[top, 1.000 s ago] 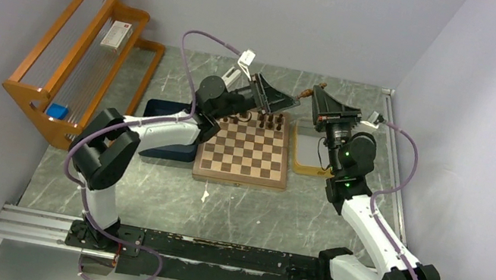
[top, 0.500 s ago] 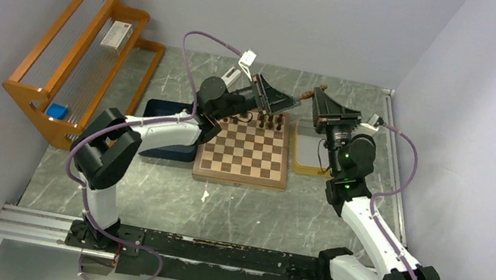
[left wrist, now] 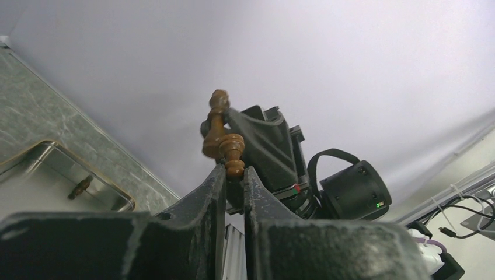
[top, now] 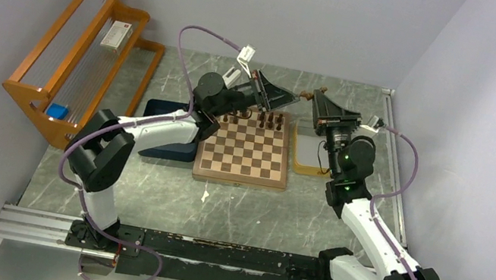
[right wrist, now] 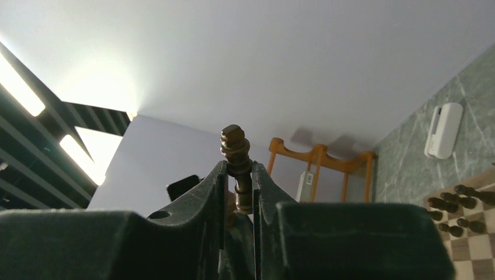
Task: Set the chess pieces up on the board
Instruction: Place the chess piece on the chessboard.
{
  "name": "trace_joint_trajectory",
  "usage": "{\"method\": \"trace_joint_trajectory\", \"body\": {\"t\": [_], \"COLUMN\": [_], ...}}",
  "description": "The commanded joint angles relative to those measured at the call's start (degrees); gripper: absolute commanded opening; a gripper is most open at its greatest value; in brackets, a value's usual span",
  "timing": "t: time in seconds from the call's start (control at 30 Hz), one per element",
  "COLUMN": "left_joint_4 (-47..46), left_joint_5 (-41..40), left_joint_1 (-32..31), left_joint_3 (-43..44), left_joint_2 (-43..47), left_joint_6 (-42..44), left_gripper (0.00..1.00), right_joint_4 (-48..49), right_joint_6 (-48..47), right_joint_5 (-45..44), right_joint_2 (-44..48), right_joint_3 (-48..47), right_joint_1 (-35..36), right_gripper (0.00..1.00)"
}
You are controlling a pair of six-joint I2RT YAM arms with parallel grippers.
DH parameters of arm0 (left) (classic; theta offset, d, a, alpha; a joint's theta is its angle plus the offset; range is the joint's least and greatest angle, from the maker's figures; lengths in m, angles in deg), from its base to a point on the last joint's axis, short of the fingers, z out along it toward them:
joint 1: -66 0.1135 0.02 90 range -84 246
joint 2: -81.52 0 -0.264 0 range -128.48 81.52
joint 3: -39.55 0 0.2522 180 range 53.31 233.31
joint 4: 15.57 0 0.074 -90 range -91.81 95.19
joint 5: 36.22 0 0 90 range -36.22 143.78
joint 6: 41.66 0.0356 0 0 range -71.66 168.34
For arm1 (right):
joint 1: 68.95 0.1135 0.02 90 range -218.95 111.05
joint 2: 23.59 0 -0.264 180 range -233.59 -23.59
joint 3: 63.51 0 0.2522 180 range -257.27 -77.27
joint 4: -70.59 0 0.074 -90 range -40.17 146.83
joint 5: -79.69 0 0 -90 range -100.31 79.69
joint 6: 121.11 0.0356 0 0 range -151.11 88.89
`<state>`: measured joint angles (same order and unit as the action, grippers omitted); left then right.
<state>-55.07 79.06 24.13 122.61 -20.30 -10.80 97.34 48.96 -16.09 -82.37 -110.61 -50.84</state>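
Observation:
My left gripper (top: 298, 96) and right gripper (top: 312, 96) meet tip to tip in the air above the far right corner of the board (top: 238, 179). Two dark brown chess pieces are between them, one at each gripper's tips. In the left wrist view my left gripper (left wrist: 234, 172) pinches one piece's (left wrist: 222, 137) small end, with the right gripper's finger behind it. In the right wrist view my right gripper (right wrist: 238, 172) is clamped on the other piece's (right wrist: 235, 149) stem. Several dark pieces (top: 263, 121) stand on the board's far rows, also in the right wrist view (right wrist: 461, 204).
A yellow tray (top: 305, 167) lies right of the board; the left wrist view (left wrist: 119, 204) shows one small piece (left wrist: 79, 188) in it. A dark blue tray (top: 160, 141) lies left of the board. A wooden rack (top: 85, 42) stands at the far left. A small white scrap (top: 205, 195) lies before the board.
The left gripper has closed on a piece and risen slightly; the right gripper has hardly moved. The left arm's cable has risen a little.

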Motion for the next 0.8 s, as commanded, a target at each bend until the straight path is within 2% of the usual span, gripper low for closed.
{"method": "trace_joint_trajectory", "body": {"t": [0.0, 0.13, 0.23, 0.4, 0.47, 0.53, 0.63, 0.77], "left_joint_4": [0.34, 10.61, 21.6, 49.87, 65.9, 77.38, 87.92, 98.44], "left_joint_5": [-0.09, 4.16, 7.23, 6.51, 2.32, -3.06, -9.43, -14.29], "left_joint_1": [1.65, 4.55, 7.24, 11.19, 12.55, 13.65, 14.72, 15.06], "left_joint_3": [-0.31, 2.5, 3.8, 9.35, 14.63, 18.36, 21.76, 26.73], "left_joint_2": [3.23, 3.47, 4.52, 7.48, 7.23, 7.32, 7.43, 4.88], "left_joint_6": [2.24, 4.09, 8.37, 26.86, 37.23, 46.55, 53.87, 58.35], "left_gripper": [0.05, 0.05, 0.05, 0.05, 0.07, 0.06, 0.06, 0.05], "right_joint_4": [-1.31, -2.33, -5.43, -11.83, -14.67, -17.45, -19.84, -21.49], "right_joint_6": [-2.4, -5.71, -10.74, -23.44, -27.5, -31.22, -35.3, -38.68], "right_joint_5": [-1.24, -0.24, 0.54, 2.99, 4.45, 5.45, 5.52, 6.91], "right_joint_2": [1.91, 2.61, 4.24, 8.14, 9.88, 11.56, 14.39, 17.42], "right_joint_3": [1.8, 1.92, 1.51, 0.92, 0.93, 0.99, 1.78, 2.66], "right_joint_1": [0.39, 0.39, 0.37, 0.28, 0.28, 0.31, 0.27, 0.28], "right_gripper": [0.16, 0.17, 0.17, 0.18, 0.18, 0.18, 0.18, 0.18]}}
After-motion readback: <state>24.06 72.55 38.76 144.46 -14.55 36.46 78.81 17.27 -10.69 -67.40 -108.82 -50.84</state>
